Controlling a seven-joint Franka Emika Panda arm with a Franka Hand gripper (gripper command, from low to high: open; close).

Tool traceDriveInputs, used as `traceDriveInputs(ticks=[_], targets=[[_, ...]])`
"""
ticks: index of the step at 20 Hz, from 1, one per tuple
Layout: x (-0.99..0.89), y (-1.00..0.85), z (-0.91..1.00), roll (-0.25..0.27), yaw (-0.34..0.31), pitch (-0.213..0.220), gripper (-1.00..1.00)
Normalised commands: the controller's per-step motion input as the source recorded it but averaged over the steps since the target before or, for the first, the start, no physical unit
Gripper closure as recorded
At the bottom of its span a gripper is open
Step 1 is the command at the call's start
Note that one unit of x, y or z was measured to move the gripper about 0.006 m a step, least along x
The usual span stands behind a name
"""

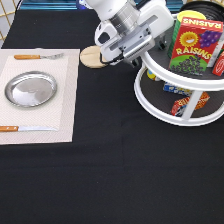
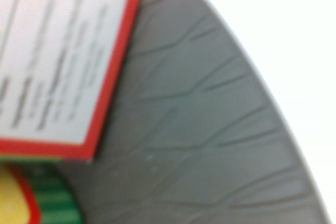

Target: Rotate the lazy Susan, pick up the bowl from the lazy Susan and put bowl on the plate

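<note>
Gleaming silver plate bare on placemat, apart from lazy Susan.

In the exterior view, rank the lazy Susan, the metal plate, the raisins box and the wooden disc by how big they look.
1. lazy Susan
2. raisins box
3. plate
4. wooden disc, partly hidden by the arm

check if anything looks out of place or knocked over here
Nothing stands out. The raisin box stands upright on the lazy Susan, the plate sits squarely on its mat, still without a bowl, and the end effector hangs at the turntable's upper rim.
</note>
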Motion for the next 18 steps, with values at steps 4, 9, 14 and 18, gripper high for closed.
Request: traceDriveInputs(ticks=[4,9,14,18], targets=[[0.54,-0.09,-0.07,0.001,0.029,0.008,-1.00],[-0.21,0.04,0.20,-0.061,0.031,-0.041,-1.00],[-0.59,0.22,0.76,-0.175,0.056,-0.127,-1.00],[-0.69,0.15,0.64,-0.203,0.034,-0.065,-1.00]])
